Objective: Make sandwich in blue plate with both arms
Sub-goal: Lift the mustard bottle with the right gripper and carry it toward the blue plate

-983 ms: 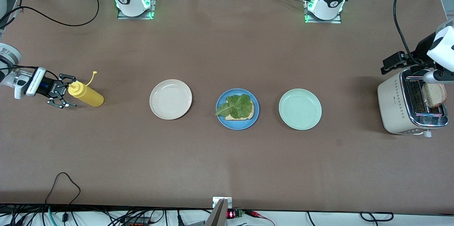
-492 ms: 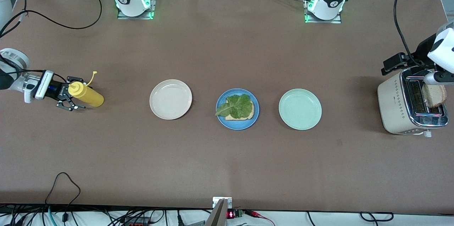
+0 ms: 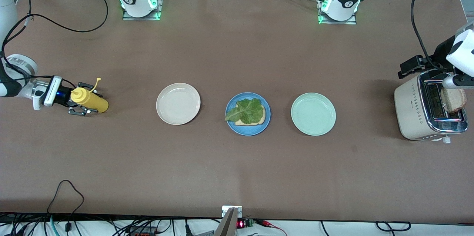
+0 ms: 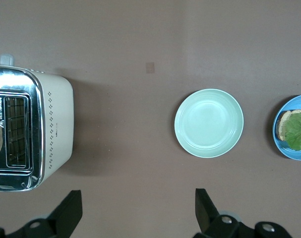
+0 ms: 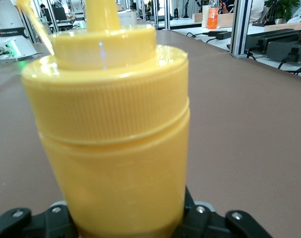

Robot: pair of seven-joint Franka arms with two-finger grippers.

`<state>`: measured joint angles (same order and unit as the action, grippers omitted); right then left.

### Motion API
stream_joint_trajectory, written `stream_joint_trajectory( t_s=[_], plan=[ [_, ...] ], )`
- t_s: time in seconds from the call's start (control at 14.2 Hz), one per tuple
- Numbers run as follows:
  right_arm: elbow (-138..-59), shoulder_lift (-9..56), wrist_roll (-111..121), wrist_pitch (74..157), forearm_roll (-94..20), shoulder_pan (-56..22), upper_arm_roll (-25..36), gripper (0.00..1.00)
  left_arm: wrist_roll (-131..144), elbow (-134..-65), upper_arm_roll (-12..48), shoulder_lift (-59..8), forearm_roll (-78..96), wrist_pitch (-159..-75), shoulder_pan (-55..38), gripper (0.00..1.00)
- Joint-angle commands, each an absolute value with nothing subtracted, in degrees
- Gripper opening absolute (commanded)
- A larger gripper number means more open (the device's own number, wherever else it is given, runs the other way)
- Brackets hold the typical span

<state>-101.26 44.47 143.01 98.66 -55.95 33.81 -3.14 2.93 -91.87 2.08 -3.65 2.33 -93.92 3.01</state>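
The blue plate (image 3: 230, 121) lies mid-table with one toasted bread slice (image 3: 260, 120) and a green lettuce leaf (image 3: 249, 110) on top; it also shows in the left wrist view (image 4: 278, 144). A second bread slice (image 3: 453, 99) stands in the toaster (image 3: 409, 113). My left gripper (image 3: 409, 66) is up over the toaster's end of the table, open and empty (image 4: 138, 208). My right gripper (image 3: 78, 99) is open, its fingers on either side of an upright yellow squeeze bottle (image 3: 92, 100), which fills the right wrist view (image 5: 115, 148).
A cream-white plate (image 3: 178, 103) lies beside the blue plate toward the right arm's end. A pale mint-green plate (image 3: 313, 114) lies toward the left arm's end, also in the left wrist view (image 4: 209, 123). Black cables trail near both table ends.
My right gripper has slid along the table toward the yellow bottle until its fingers flank it. The left arm has barely moved.
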Motion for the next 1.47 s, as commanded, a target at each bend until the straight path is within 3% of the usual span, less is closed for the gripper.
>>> stream_joint_trajectory(
  t_s=[0.0,0.35,0.7,1.05,1.4],
  plan=[
    [-100.63,44.21,142.21,100.36,-56.07,33.4,-3.87,0.0,2.55,-90.79,2.2,-4.48,1.67,-93.69,2.99,1.0],
    [-100.9,33.78,131.26,107.74,-47.57,30.25,-8.43,0.0,2.46,-90.62,2.11,-6.67,1.58,-93.78,2.99,1.0],
    [-103.52,21.38,111.06,117.93,-34.66,17.08,-8.87,0.0,2.37,-88.42,1.67,-10.01,1.76,-93.78,6.92,1.0],
    [-106.78,14.08,82.07,123.12,-13.76,7.32,-14.84,0.0,-4.35,-81.13,1.67,-20.02,1.58,-93.78,18.0,1.0],
    [-107.67,13.09,50.86,123.49,6.28,0.55,-23.46,0.0,-22.9,-78.93,1.67,-26.97,-0.87,-98.24,24.78,1.0]
  ],
)
